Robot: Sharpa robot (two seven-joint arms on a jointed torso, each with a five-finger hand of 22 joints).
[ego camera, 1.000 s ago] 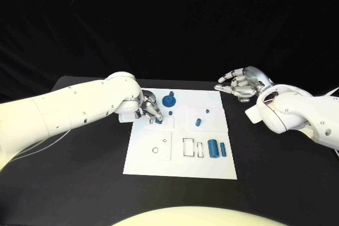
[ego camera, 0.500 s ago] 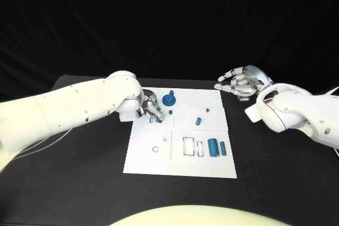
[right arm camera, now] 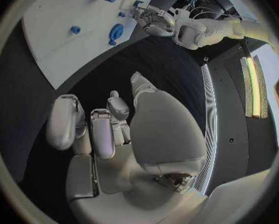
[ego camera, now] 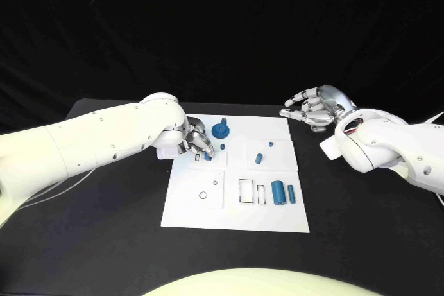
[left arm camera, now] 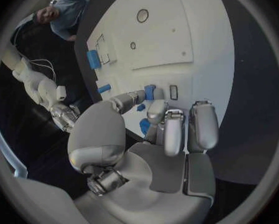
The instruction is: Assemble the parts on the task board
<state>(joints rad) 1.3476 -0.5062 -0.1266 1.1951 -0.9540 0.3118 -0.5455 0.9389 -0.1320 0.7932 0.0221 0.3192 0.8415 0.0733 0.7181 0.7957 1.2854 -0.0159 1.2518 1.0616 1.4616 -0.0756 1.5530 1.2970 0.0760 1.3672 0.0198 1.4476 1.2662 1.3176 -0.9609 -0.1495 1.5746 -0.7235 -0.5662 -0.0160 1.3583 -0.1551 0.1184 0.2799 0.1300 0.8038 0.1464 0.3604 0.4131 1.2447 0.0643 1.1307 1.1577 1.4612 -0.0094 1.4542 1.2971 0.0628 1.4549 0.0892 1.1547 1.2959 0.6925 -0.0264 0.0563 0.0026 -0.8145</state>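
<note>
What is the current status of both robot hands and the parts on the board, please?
Left robot hand fingers on small blue part at task board far-left. Right robot hand empty, off board. Two blue cylinders lying loose. Nothing blocking.

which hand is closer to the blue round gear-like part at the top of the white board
Left. The left hand sits over the white task board, just beside the blue round gear-like part. The right hand hovers off the board's far right corner, well apart from it.

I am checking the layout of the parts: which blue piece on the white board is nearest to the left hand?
The small blue piece right at the left hand; its fingertips reach it. The round blue part beside it stands clear, and the remaining pieces lie farther across the task board.
</note>
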